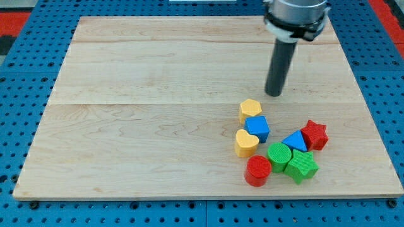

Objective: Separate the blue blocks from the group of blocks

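Your tip (274,94) rests on the wooden board (145,113), just above the cluster toward the view's top, touching no block. It is a bare rod with no fingers, holding nothing. The blue cube (257,128) sits between the yellow hexagon (250,109) and yellow heart (245,143). The blue triangle (295,141) touches the red star (314,135) and green cylinder (278,154). No writing is readable.

My tip (273,94) stands just beside the yellow hexagon block (250,110).
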Controlling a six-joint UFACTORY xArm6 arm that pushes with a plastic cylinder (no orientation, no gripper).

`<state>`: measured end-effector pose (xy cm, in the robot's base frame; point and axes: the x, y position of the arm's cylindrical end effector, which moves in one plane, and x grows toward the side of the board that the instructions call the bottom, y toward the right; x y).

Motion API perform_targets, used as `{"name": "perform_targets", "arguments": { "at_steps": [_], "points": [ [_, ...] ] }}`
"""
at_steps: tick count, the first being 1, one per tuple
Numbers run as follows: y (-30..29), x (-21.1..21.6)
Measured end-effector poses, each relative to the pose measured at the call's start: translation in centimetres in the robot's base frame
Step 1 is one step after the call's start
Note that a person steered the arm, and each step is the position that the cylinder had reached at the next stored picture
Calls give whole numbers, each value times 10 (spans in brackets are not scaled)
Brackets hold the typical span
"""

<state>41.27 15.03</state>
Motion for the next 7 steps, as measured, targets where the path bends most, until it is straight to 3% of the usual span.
{"name": "perform_targets", "arguments": {
  "at_steps": [1, 2, 3, 6, 7],
  "points": [
    [72, 44],
    [121, 122],
    [119, 141],
    [-16, 133],
    [-25, 122]
  ]
}}
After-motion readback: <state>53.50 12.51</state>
